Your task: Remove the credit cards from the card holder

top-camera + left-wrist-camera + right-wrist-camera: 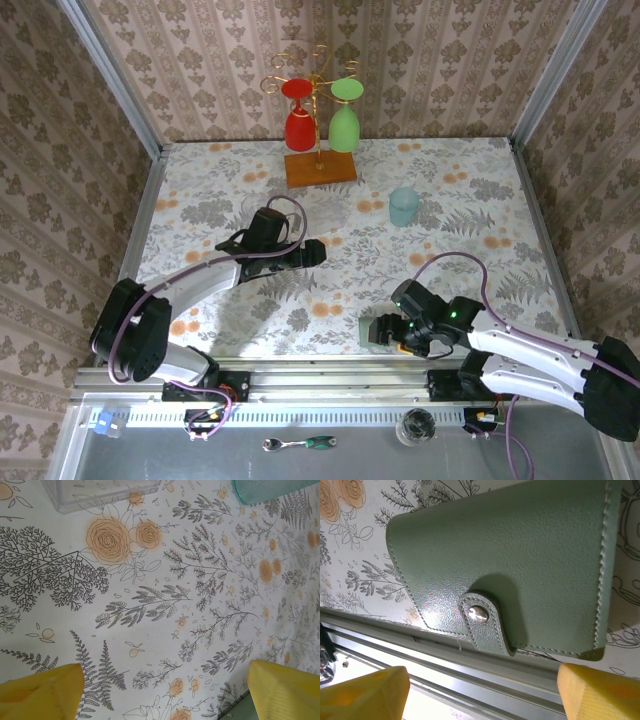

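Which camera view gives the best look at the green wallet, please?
The right wrist view: the wallet fills the frame up close, folded shut with its snap strap unfastened. The top view shows just a small green patch; the left wrist view, a greenish sliver at the bottom edge that may be it.

A papered booth around a flowered table

Three walls (420,60) carry pinkish-beige damask wallpaper in vertical stripes, and slanting aluminium posts (108,75) stand at the two back corners. The table (480,180) is covered edge to edge with a white cloth printed in grey ferns and orange roses (the wrist views show the linework up close). A silver rail (320,365) runs along its near edge. The light is even and the shadows soft.
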`<state>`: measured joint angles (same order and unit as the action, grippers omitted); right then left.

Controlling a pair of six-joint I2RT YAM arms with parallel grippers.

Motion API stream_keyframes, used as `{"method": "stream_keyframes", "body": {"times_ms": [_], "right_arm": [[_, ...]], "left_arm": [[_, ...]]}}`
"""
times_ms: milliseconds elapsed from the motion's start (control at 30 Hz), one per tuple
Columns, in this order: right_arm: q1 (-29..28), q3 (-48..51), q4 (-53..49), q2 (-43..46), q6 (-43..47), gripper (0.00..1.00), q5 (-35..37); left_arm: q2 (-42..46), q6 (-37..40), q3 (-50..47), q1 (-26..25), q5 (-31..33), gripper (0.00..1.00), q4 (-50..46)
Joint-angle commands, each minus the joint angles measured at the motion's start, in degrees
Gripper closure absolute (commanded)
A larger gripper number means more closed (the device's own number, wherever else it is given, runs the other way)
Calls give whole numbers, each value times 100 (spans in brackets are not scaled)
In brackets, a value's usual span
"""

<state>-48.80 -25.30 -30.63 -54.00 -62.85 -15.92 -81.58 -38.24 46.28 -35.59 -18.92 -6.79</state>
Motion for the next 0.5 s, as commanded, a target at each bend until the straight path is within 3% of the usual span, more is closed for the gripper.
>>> {"method": "stream_keyframes", "body": {"times_ms": [0, 467], "right_arm": [[-51, 84, 434, -138, -163, 21, -201], [-57, -310, 877, -911, -21, 20, 202]], "left_arm": [[-8, -121, 170, -20, -21, 14, 78], [204, -30, 100, 60, 282, 12, -284]]}}
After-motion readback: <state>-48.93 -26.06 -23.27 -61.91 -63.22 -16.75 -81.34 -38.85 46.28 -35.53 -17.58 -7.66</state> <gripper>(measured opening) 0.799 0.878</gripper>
